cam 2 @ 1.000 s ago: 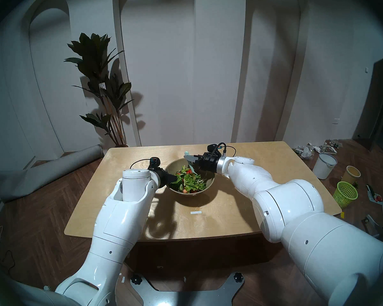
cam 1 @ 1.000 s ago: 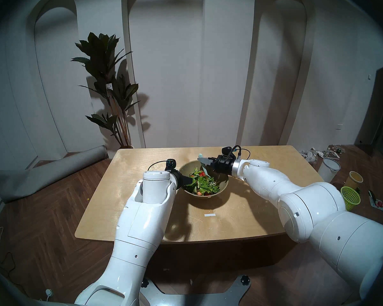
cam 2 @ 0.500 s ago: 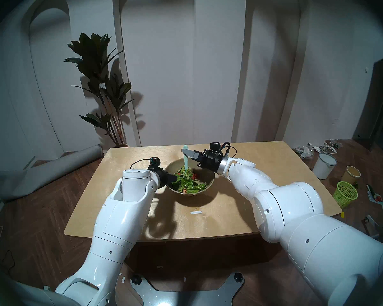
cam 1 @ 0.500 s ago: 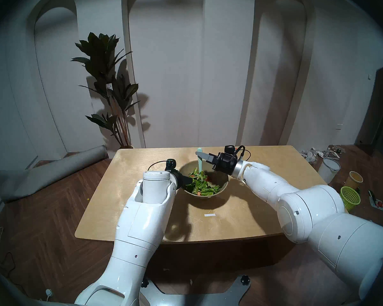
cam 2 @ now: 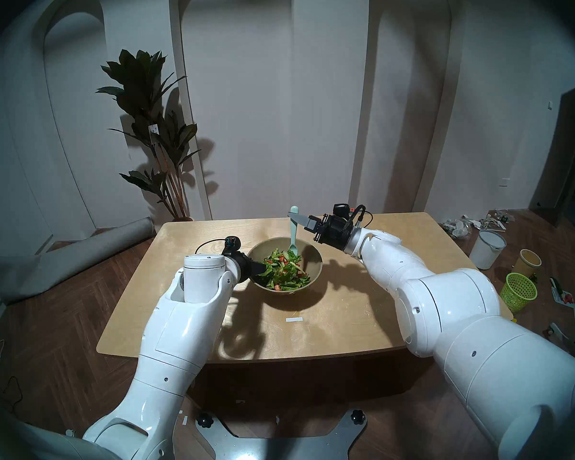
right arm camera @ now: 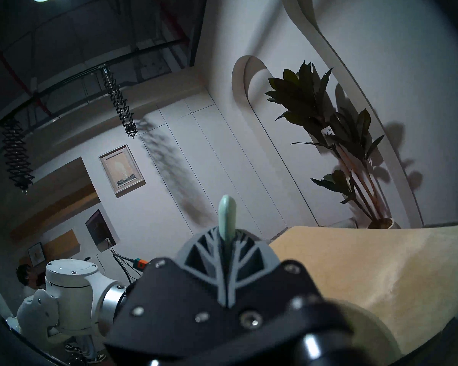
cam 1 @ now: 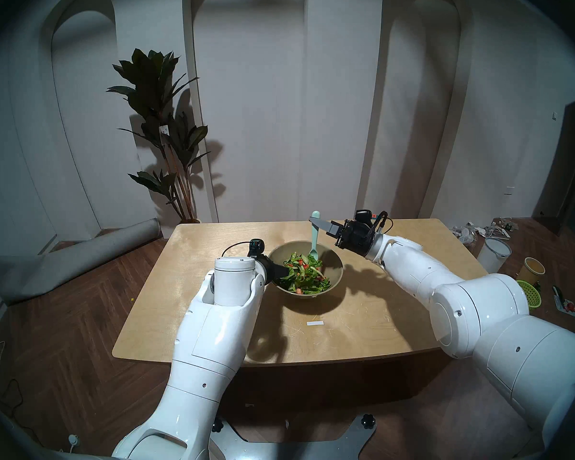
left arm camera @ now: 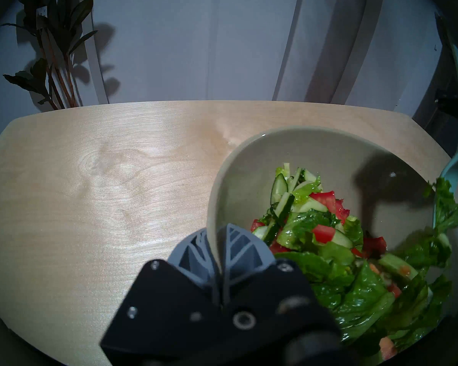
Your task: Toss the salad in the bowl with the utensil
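Two grips are seen: the bowl (cam 1: 332, 276) rim is clamped by the left gripper (left arm camera: 217, 252) on the table (cam 1: 213, 303), and the utensil (cam 1: 313, 240) (prongs down, above the salad (cam 1: 306, 275)) is pinched in the right gripper (cam 1: 316, 222).

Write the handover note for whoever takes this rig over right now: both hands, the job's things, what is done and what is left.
Left hand: shut on the bowl rim, steadying it on the table.
Right hand: shut on the mint fork near its handle end, fork nearly upright, tines at the far side of the salad.
Done: bowl and fork are both gripped; leaves, tomato and cucumber look mixed, all inside the bowl.
Left: more tossing strokes, if wanted.
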`<state>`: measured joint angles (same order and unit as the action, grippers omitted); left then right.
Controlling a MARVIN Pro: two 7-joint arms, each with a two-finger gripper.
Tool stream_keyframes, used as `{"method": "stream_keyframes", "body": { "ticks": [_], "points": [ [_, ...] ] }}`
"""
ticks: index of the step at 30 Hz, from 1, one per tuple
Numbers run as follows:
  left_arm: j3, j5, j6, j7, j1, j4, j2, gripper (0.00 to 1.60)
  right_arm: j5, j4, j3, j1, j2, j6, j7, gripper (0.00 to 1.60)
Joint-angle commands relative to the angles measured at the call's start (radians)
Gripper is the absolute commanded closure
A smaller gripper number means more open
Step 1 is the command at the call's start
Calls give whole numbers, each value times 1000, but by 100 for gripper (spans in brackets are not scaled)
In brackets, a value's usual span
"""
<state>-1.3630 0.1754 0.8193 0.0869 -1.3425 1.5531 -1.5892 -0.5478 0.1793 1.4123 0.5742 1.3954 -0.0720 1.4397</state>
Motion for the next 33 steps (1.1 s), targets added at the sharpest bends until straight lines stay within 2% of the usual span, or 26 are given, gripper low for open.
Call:
{"method": "stream_keyframes", "body": {
  "ticks": [1,2,7,9,18,28,33],
  "points": [
    [2,0,-1,-1,10,6,-3,160,19,12,-11,-69,-16,28,-68,160],
    [2,0,-1,-1,9,6,-3,160,31,8,-16,-75,-8,38,-109,160],
    [2,0,-1,-1,9,6,-3,160,55,5,-32,-78,6,55,-174,160],
    [2,0,-1,-1,9,6,-3,160,77,2,-49,-79,18,69,-224,160],
    [1,0,-1,-1,8,6,-3,160,137,-8,-94,-65,38,106,-344,160],
    [1,0,-1,-1,8,6,-3,160,184,-22,-130,-47,81,128,-434,160],
    [2,0,-1,-1,8,6,-3,160,196,-27,-141,-34,100,136,-453,160]
  ]
}}
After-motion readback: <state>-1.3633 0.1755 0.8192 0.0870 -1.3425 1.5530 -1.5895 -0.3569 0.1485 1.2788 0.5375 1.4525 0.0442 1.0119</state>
